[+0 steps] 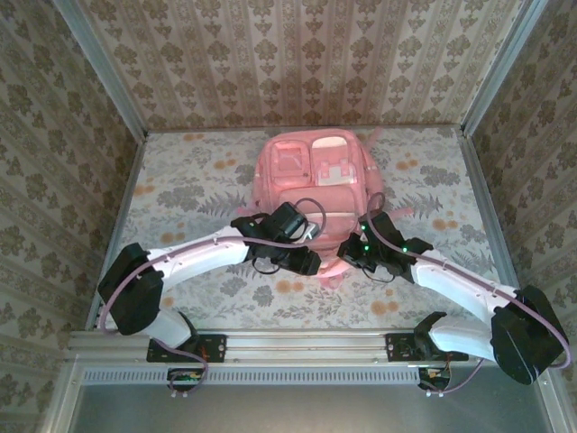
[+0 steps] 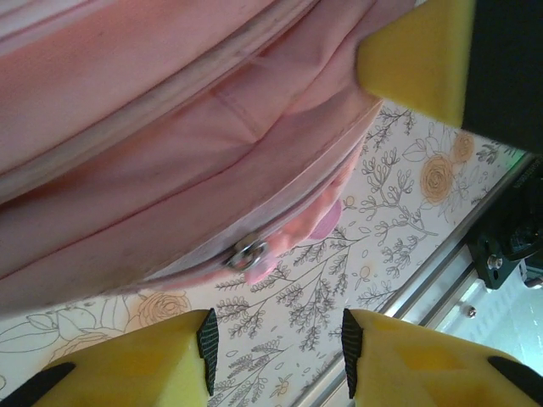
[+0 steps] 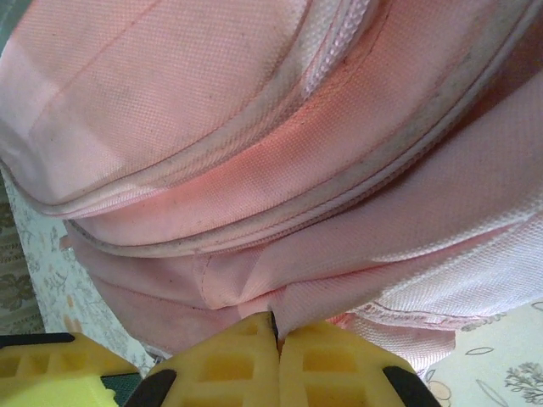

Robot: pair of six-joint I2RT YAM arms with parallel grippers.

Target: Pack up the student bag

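The student bag (image 1: pixel 317 170), a large pink backpack, lies on the table at the back centre, its lower end toward the arms. My right gripper (image 3: pixel 276 329) is shut on a fold of the bag's pink fabric near a seam; in the top view it (image 1: pixel 348 247) is at the bag's near right edge. My left gripper (image 2: pixel 280 343) is open, with nothing but floral tablecloth between its pads. It hovers just in front of the bag's lower edge, where a metal zipper pull (image 2: pixel 246 253) hangs. In the top view the left gripper (image 1: pixel 310 263) sits at the bag's near left edge.
A floral cloth (image 1: pixel 189 194) covers the table. Patterned walls (image 1: pixel 54 162) close in the left, back and right sides. An aluminium rail (image 1: pixel 297 343) runs along the near edge. A yellow finger of the other gripper (image 2: pixel 416 59) shows at the top right of the left wrist view.
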